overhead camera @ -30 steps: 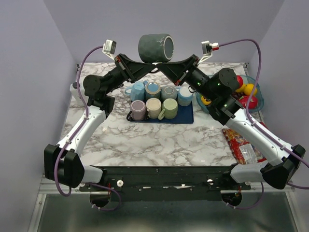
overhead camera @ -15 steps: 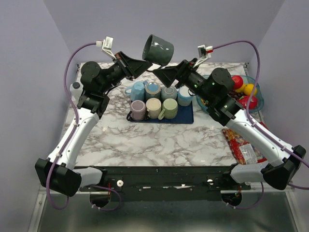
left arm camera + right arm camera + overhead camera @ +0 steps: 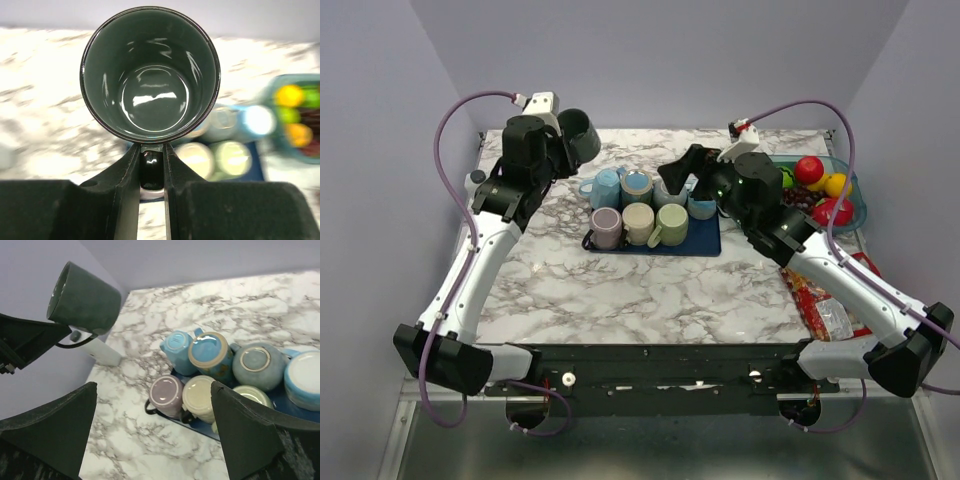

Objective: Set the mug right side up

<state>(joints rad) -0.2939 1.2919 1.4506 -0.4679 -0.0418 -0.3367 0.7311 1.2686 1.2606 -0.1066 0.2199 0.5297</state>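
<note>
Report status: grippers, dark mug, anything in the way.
Left gripper shut on handle of dark green glazed mug; mug aloft, tilted. Right gripper open, empty, above blue tray of mugs. Nothing blocks the mug.

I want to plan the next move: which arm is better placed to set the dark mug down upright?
Left. The left gripper is shut on the handle of the dark mug and holds it above the table. The right gripper is open, empty and apart from it.
</note>
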